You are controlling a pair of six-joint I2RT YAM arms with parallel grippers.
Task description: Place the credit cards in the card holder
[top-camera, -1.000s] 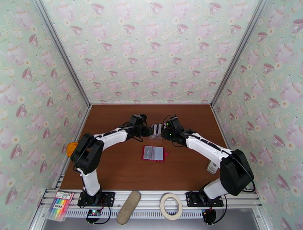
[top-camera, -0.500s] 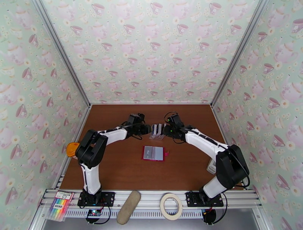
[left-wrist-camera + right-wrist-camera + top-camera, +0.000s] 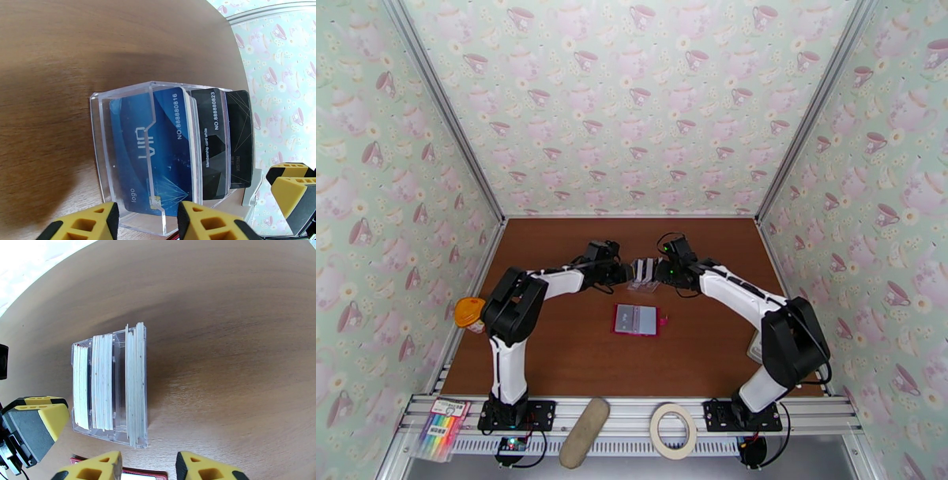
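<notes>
The credit cards (image 3: pixel 158 146) stand upright in a clear acrylic stand (image 3: pixel 643 272) at mid-table: a dark blue card in front, black ones (image 3: pixel 215 142) behind. From above their white edges (image 3: pixel 103 382) show in three packs. My left gripper (image 3: pixel 626 271) is at the stand's left and my right gripper (image 3: pixel 657 272) at its right. The left gripper (image 3: pixel 144 225) is open just short of the stand, as is the right gripper (image 3: pixel 148 469). The card holder (image 3: pixel 636 320), red with a pale face and a side tab, lies flat nearer the arms.
An orange object (image 3: pixel 468 312) sits at the table's left edge and a white object (image 3: pixel 757 347) by the right arm. On the front rail lie a highlighter pack (image 3: pixel 442 426), a beige oblong (image 3: pixel 584 433) and a tape roll (image 3: pixel 673 430). Patterned walls enclose three sides.
Both arms have shifted, their elbows moving away from the near edge, while the grippers stay either side of the stand. The cards and the card holder have not moved.
</notes>
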